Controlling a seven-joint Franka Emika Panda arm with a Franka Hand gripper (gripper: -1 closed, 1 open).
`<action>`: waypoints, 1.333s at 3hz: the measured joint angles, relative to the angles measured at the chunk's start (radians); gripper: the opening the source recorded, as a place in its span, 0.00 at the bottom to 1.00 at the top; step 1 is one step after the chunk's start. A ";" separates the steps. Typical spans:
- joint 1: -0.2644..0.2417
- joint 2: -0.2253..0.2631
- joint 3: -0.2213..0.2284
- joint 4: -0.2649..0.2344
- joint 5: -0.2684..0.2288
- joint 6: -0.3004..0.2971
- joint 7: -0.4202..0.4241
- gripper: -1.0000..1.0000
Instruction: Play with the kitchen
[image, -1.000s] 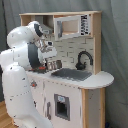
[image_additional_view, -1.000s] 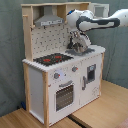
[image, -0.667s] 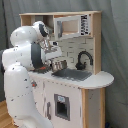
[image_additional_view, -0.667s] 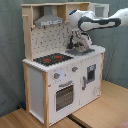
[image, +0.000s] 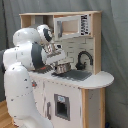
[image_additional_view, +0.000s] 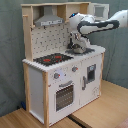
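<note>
The gripper (image_additional_view: 77, 46) hangs low over the kitchen (image_additional_view: 60, 75), its jaws closed on a metal pot (image: 61, 68) at the sink (image: 76, 74). Directly behind the jaws the pegboard back (image_additional_view: 52, 39) closes the way. In the first exterior view, the black faucet (image: 84, 58) stands near the jaws toward the first exterior view's right. Overhead, the hood (image_additional_view: 49, 20) and upper shelf (image: 60, 15) cap the space. In the second exterior view, room lies open over the stovetop (image_additional_view: 54, 58) toward the second exterior view's left.

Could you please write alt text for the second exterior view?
A white robot arm reaches from the second exterior view's right over the counter of a white and wood toy kitchen, its pincer low near the sink.
</note>
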 joint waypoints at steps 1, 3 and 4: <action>-0.001 0.028 -0.002 -0.037 0.002 0.049 -0.082 0.00; -0.001 0.158 -0.026 -0.153 -0.006 0.120 -0.145 0.00; -0.001 0.197 -0.064 -0.182 -0.015 0.130 -0.224 0.00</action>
